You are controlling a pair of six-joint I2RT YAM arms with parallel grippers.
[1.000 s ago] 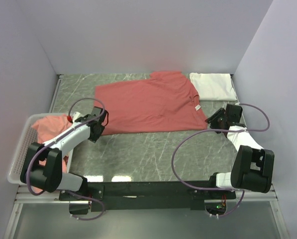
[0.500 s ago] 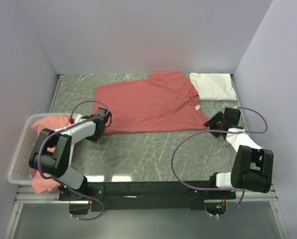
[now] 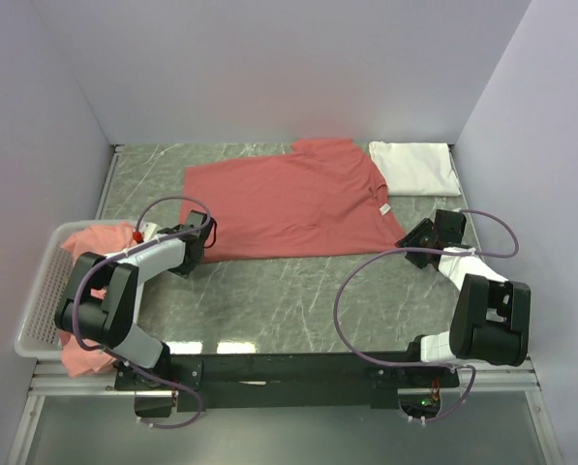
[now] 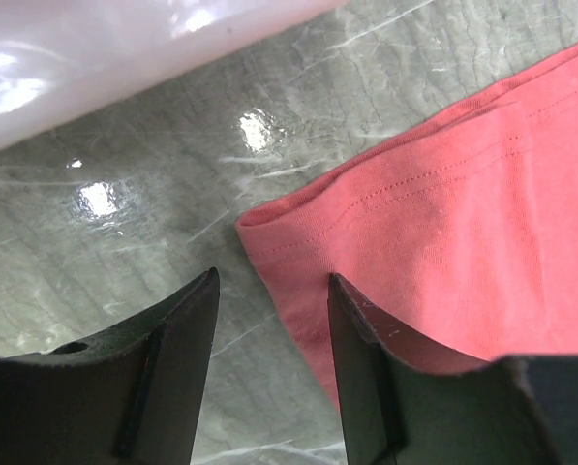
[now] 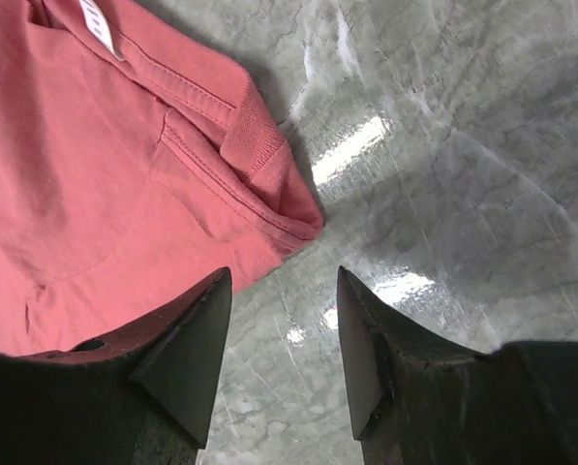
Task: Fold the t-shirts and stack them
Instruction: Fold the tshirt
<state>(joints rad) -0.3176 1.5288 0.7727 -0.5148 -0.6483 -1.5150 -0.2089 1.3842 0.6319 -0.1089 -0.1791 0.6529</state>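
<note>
White plastic mesh basket (image 3: 37, 310) at the near-left table edge, crumpled salmon t-shirts (image 3: 95, 247) heaped in it, one lapping over the near rim. Grey-green marbled table (image 3: 289, 291) bare in the near middle. Left gripper (image 4: 274, 291) low at the near-left hem corner of the salmon-red cotton t-shirt (image 3: 289, 199). Its jaws are spread, corner lying between and just ahead of them, one finger over the cloth edge, nothing pinched. Right gripper (image 5: 284, 281) low at the shirt's near-right shoulder corner, jaws apart, bare table between them, cloth just ahead, not gripped. Shirt lies flat across mid-table, collar to the right, small white neck label (image 5: 97, 24) showing. Plain white t-shirt (image 3: 416, 167) folded at the far-right corner, just beside the salmon shirt's sleeve.
</note>
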